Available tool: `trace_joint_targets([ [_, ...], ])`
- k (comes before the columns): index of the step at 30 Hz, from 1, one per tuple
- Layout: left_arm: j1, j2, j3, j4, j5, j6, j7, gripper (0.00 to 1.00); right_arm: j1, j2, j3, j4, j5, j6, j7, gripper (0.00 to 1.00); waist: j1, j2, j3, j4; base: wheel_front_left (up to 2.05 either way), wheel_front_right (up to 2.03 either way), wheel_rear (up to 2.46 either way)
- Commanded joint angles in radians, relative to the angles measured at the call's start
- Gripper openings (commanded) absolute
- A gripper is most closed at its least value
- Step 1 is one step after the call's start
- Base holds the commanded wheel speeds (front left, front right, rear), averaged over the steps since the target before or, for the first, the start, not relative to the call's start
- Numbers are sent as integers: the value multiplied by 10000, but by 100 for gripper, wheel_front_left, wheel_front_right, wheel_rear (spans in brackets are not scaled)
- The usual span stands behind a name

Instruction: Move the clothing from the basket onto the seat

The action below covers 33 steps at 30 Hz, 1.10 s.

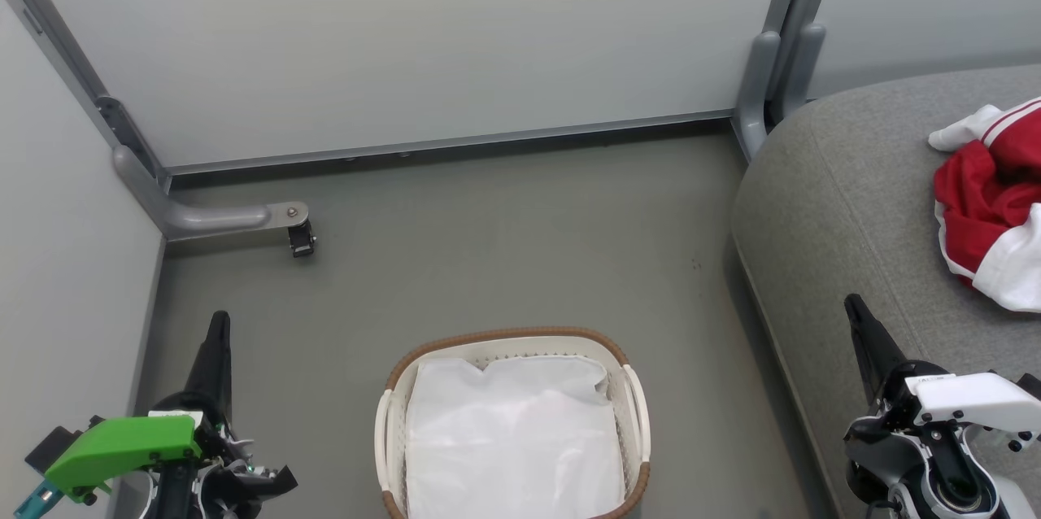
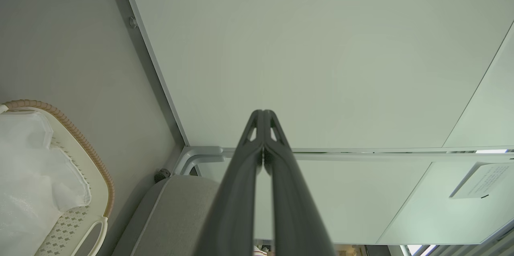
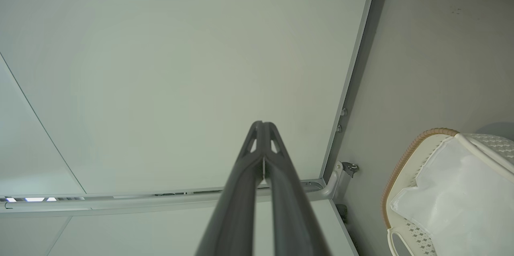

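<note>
Head view takes in the whole corner. The bright red soft garments with white panels and white stripe trim [image 1: 988, 185] lie crumpled on the large light grey upholstered seat cushion [image 1: 846, 202] at the far right, cut off by the picture's right edge. The oval white perforated plastic basket with a brown woven-look rim [image 1: 504, 333] stands on the grey floor [image 1: 488, 242] at near centre, with a plain white cloth liner [image 1: 512, 438] lying in it.

The left gripper [image 1: 218, 324], on a wrist with a bright green cover [image 1: 122, 446], points up at the near left, close beside the pale left wall panel. The right gripper [image 1: 854, 307], behind a white wrist housing [image 1: 976, 393], rises over the seat's near edge. Each has its two dark fingers pressed together on nothing.

The left wrist view confirms its gripper [image 2: 263, 113] with the tips meeting. It adds a pale sign [image 2: 478, 179] on a panel, with lines of print too small to read. The basket's rim [image 2: 80, 139] and the seat's rounded corner [image 2: 172, 208] sit near each other, with a strip of floor between them.

The right wrist view shows its gripper [image 3: 262, 124] likewise closed, and the basket [image 3: 405, 159] at lower right.

Bare floor runs from the basket's far rim to the far panel [image 1: 407, 39] and its castor foot [image 1: 299, 238].
</note>
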Motion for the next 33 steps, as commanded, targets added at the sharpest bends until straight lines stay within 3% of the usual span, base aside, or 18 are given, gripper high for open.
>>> trace_joint_targets([
  [1,-118,69,22,-13,-39,-53,33,0,104,-25,-21,-40,36,0,14,0,0,0,0,0,0,0,0],
  [33,-115,69,20,-15,-39,-51,31,0,104,-26,-18,-39,39,-1,13,0,0,0,0,0,0,0,0],
])
